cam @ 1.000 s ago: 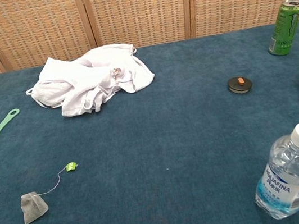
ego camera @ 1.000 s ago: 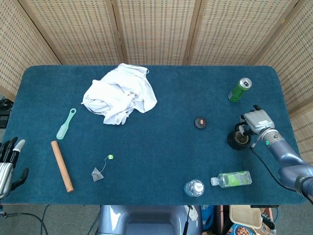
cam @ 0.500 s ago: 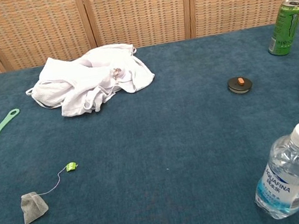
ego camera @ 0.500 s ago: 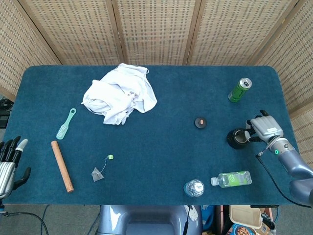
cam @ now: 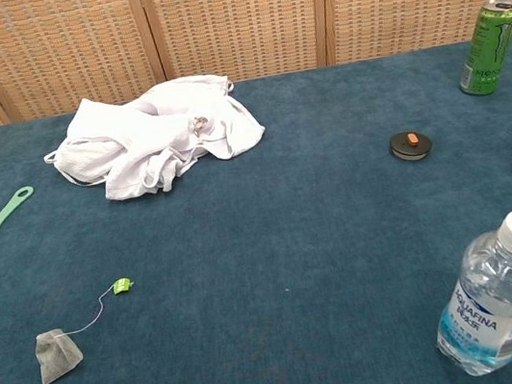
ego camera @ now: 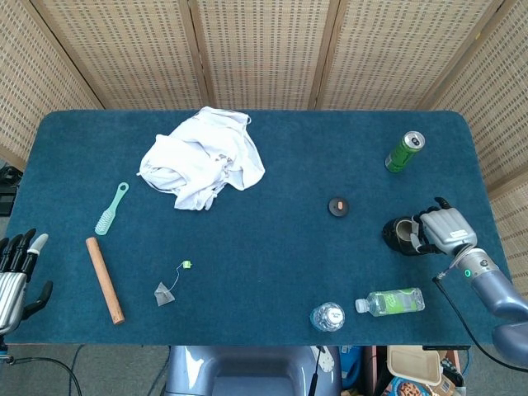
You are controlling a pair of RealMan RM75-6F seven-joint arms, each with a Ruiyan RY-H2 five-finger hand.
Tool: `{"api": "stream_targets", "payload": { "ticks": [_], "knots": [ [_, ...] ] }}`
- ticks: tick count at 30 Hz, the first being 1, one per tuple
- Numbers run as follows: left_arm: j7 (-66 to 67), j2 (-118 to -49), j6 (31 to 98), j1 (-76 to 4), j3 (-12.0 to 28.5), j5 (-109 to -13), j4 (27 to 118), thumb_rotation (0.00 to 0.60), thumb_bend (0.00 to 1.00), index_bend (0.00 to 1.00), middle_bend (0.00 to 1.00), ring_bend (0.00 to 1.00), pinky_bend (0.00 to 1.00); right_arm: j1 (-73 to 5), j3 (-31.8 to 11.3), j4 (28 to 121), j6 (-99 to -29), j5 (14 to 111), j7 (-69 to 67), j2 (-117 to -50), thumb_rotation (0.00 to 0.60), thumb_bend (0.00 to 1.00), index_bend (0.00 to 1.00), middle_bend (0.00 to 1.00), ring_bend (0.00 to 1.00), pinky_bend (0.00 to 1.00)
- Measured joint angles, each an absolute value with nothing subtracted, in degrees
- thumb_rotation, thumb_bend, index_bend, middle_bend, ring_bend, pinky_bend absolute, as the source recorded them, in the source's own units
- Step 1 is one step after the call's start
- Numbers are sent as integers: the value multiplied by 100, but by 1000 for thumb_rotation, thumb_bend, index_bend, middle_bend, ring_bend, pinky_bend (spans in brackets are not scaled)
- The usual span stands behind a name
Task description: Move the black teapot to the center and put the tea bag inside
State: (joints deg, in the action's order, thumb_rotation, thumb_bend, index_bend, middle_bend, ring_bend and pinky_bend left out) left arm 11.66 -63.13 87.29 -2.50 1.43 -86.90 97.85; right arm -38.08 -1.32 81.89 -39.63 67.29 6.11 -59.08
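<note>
Black teapot (ego camera: 402, 235), lidless, upright beside the right hand (ego camera: 443, 230).

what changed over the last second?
The right hand slid from above the black teapot down to its right side, fingers now against it; grip unclear. Teapot shifted slightly. Left hand, grey tea bag and round black lid stayed put.

We read "AQUAFINA" on the blue label of the upright water bottle (cam: 501, 294). The green can (cam: 488, 47) bears a mark we cannot read.
</note>
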Motion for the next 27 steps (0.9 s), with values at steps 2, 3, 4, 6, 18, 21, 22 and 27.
{"api": "stream_targets", "payload": {
  "ticks": [2,3,4,6,18,21,22,27],
  "knots": [
    [1153,-6309,8742,-239,138,-8689,9775,600,434,0,0,0,0,-3795,-141,8193,-4015,6745,624,-5919,354,722,424,349,273,170],
    [1148,-6307,8744,-235,137,-8687,9771,600,434,0,0,0,0,-3788,-148,8196,-4049,6757,630,-5922,370,722,414,338,273,200],
    [1142,-6305,8746,-231,135,-8680,9766,600,434,0,0,0,0,-3775,-159,8205,-4098,6774,634,-5926,381,721,410,332,273,221],
    [1137,-6302,8747,-228,135,-8670,9759,600,435,0,0,0,0,-3745,-177,8249,-4175,6803,624,-5927,395,721,408,328,279,280],
    [1124,-6249,8777,-276,238,-8628,9731,600,434,0,0,0,0,-3587,-161,8571,-4423,6801,854,-5827,353,721,408,380,473,522],
    [1122,-6241,8776,-290,261,-8617,9725,600,434,0,0,0,0,-3547,-139,8606,-4456,6770,909,-5819,352,721,408,388,527,562],
    [1119,-6237,8774,-297,270,-8612,9722,600,435,0,0,0,0,-3533,-126,8615,-4466,6756,948,-5818,353,721,408,390,544,576],
    [1110,-6234,8775,-309,278,-8615,9719,600,435,0,0,0,0,-3489,-78,8649,-4487,6651,1157,-5819,349,721,408,408,586,602]
  ]
}}
